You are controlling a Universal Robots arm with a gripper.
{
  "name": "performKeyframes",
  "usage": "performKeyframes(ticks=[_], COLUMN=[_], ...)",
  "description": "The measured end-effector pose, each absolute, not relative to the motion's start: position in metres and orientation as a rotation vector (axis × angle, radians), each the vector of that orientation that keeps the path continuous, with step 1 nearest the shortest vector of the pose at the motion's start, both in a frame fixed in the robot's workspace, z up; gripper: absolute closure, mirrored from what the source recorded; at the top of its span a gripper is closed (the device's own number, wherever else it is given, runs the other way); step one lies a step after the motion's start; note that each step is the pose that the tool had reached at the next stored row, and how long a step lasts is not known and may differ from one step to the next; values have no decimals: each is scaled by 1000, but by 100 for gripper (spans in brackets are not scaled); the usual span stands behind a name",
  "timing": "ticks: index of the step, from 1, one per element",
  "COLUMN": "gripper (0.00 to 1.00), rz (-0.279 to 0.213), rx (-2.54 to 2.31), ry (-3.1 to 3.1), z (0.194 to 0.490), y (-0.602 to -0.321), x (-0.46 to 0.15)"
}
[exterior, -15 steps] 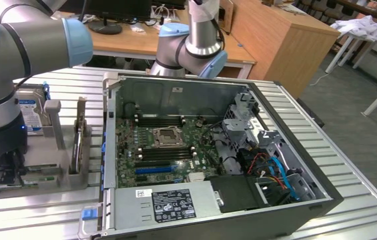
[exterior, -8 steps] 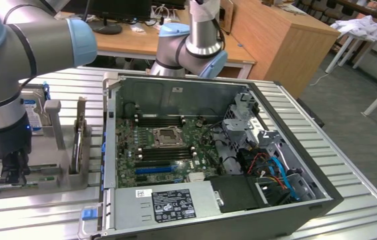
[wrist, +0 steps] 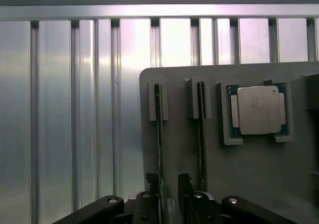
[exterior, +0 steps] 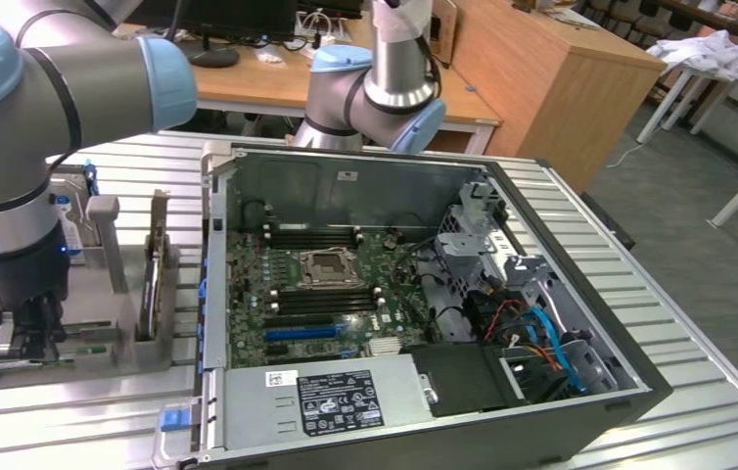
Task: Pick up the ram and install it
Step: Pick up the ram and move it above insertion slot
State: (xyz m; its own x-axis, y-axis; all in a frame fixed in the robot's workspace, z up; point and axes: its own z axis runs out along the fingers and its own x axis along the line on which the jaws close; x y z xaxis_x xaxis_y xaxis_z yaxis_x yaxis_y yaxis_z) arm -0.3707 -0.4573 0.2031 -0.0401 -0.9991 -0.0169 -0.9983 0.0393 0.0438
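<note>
Ribbed aluminium table [exterior: 69, 421], open computer case [exterior: 330, 181] resting on it, grey parts holder [wrist: 259, 179] beside the case

Catching bright glare on smooth, ribbed silver metal tabletop [wrist: 60, 109]. Reading flat grey plastic holder block [wrist: 239, 174] as matt, smooth. Showing dull brushed sheen on square silver metal processor chip [wrist: 258, 109]. Looking matt black, hard on gripper [wrist: 168, 179]. Pairing satin grey metal with glossy pale-blue plastic caps on robot arm [exterior: 4, 235]. Staying matt on dark-grey metal computer case [exterior: 604, 392]. Showing smooth light-brown wood on desk [exterior: 539, 78].
</note>
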Motion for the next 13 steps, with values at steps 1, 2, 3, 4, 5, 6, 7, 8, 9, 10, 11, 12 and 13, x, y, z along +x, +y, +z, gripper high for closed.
performKeyframes(ticks=[1,2,3,4,5,6,7,8,9,10,11,12,13], gripper=[70,70,70,70,70,70,70,70,70,70,70,70,70], rz=[-68,-68,-68,-68,-68,-68,-68,-68,-68,-68,-68,-68,-68], rx=[2164,2164,2164,2164,2164,2164,2165,2165,2165,2165,2165,2165,2165], ry=[-2251,-2251,-2251,-2251,-2251,-2251,-2251,-2251,-2250,-2250,-2250,-2250,-2250], z=[203,203,203,203,203,203,203,203,203,203,203,203,203], y=[-457,-457,-457,-457,-457,-457,-457,-457,-457,-457,-457,-457,-457], x=[-370,-369,-369,-368,-368,-367,-367,-367,-367,-367,-367,-366,-366])
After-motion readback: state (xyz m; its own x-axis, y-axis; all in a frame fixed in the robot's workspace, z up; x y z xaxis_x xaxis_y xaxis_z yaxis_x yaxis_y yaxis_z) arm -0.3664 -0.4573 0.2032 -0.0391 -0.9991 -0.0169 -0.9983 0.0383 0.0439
